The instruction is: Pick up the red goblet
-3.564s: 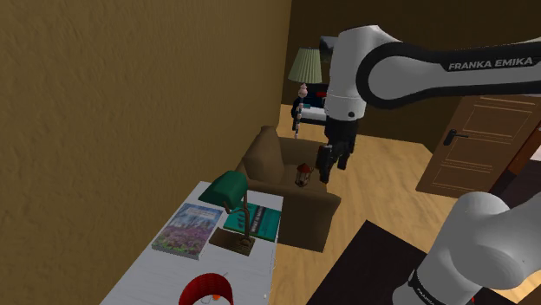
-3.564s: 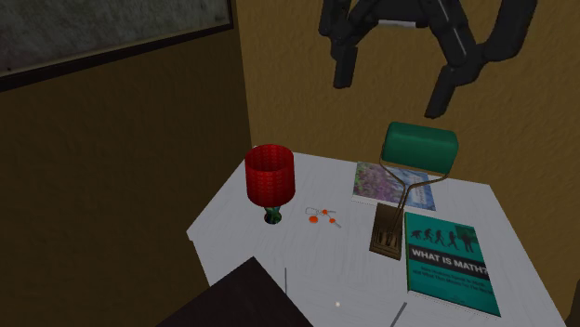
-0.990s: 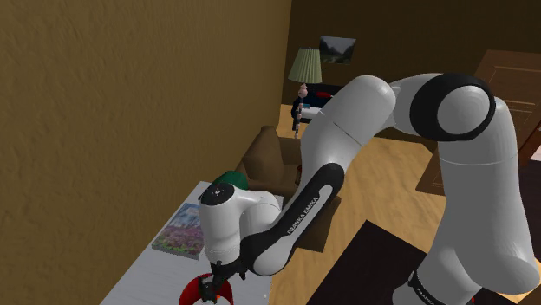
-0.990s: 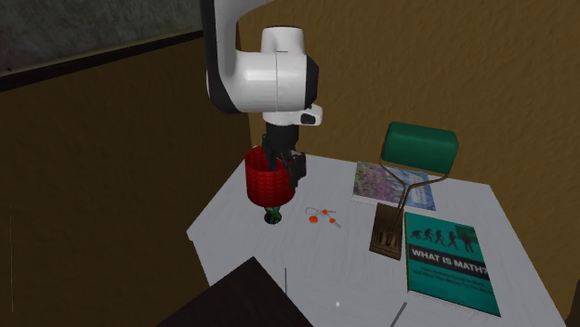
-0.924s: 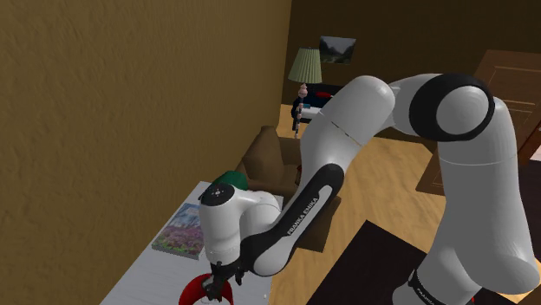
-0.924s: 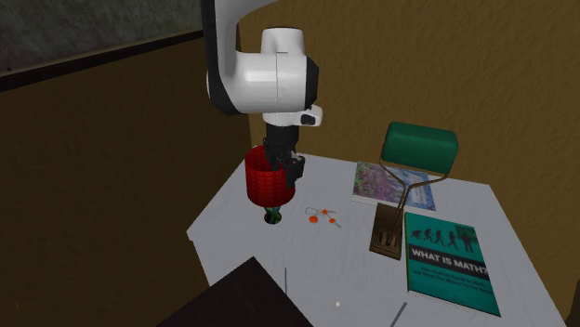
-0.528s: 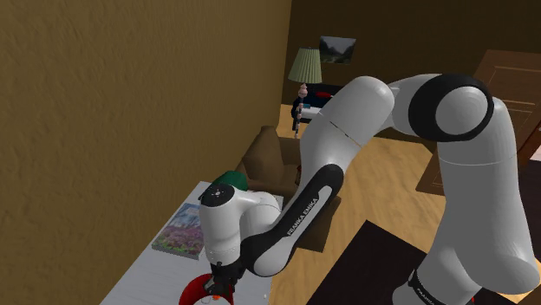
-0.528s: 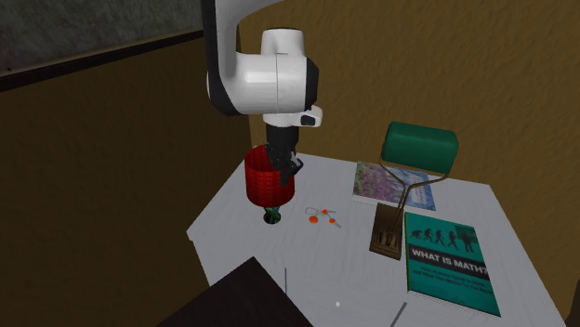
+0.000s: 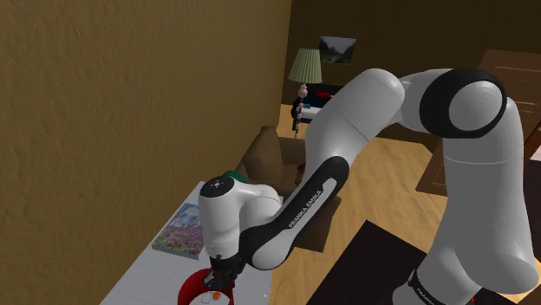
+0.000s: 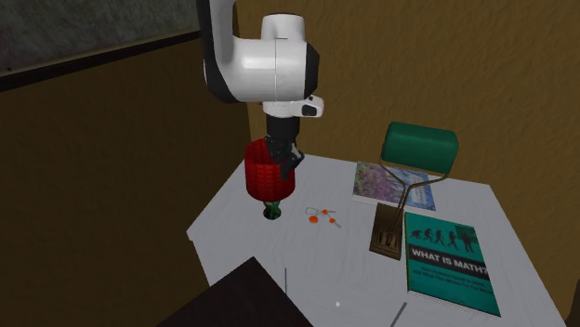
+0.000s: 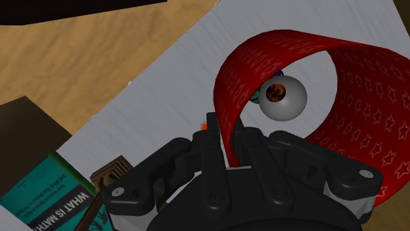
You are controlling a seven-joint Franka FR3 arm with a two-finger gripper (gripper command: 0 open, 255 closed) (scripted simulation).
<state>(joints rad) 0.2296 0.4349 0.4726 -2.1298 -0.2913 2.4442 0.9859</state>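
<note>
On the white table (image 10: 307, 260) by a brown wall, the red goblet (image 10: 268, 181) is pinched at its thin rim by the tool (image 10: 282, 164). It is judged light, rigid and top-heavy.

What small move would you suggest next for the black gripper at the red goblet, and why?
Probably a short, straight lift: the black two-finger gripper clasps the rim wall of the red star-patterned goblet, whose foot is low over the white table.
</note>
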